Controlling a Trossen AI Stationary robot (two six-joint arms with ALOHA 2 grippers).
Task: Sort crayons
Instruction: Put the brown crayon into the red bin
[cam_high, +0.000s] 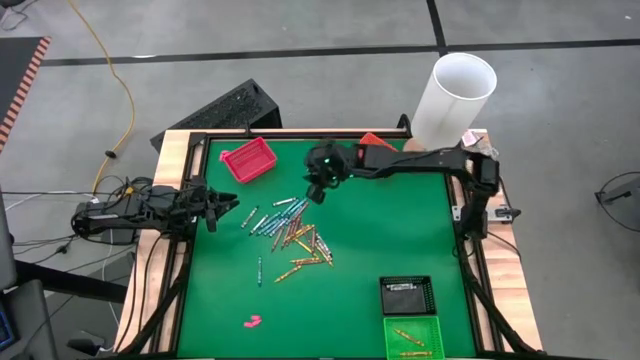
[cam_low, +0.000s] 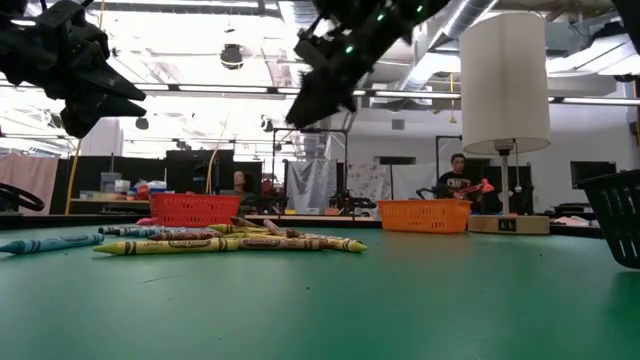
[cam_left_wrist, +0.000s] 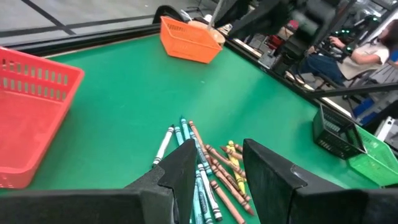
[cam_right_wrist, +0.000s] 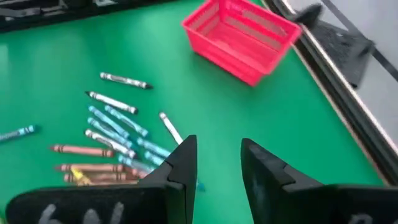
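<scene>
The crayons (cam_high: 295, 235) lie loose in a heap on the green table's middle; they also show in the low view (cam_low: 200, 240) and in both wrist views (cam_left_wrist: 214, 171) (cam_right_wrist: 112, 134). A few crayons (cam_high: 410, 340) lie in the green basket at the near right. My right gripper (cam_high: 316, 192) (cam_right_wrist: 217, 152) hovers open above the table, just beyond the heap's far side, with nothing between its fingers. My left gripper (cam_high: 225, 210) (cam_left_wrist: 217, 158) waits open at the table's left edge, held above the surface, empty.
A red basket (cam_high: 248, 160) stands at the far left, an orange basket (cam_high: 375, 142) at the far middle, and a black basket (cam_high: 407, 295) and a green basket (cam_high: 436, 324) at the near right. A pink lump (cam_high: 252, 321) lies near the front. A white cylinder (cam_high: 455, 95) stands at the far right corner.
</scene>
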